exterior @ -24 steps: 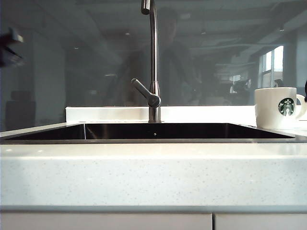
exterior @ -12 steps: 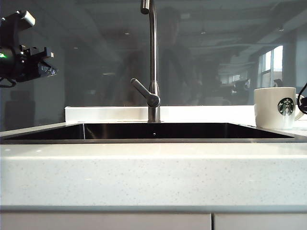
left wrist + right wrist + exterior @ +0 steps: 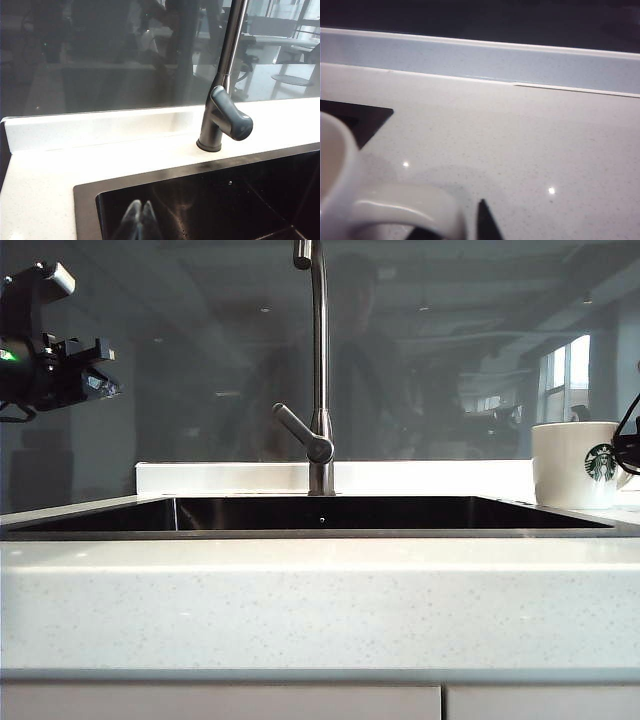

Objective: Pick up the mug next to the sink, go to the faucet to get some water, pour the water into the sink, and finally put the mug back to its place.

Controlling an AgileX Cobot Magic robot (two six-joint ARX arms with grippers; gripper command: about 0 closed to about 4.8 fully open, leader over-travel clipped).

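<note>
Mug (image 3: 572, 465) not yet lifted, on counter right of sink (image 3: 320, 530). Right gripper (image 3: 470, 225) at handle, grip unclear. Left gripper (image 3: 140, 220) together, far left. All steps remain.

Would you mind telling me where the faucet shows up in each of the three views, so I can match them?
Exterior view: the faucet stands at centre, behind the sink, lever pointing left.
Left wrist view: faucet at upper right, its base on the counter behind the sink's back edge.
Right wrist view: not in it; the mug, counter, sink's corner and gripper fingers show.
Shared landmark: the sink's black basin, in all three views.
</note>
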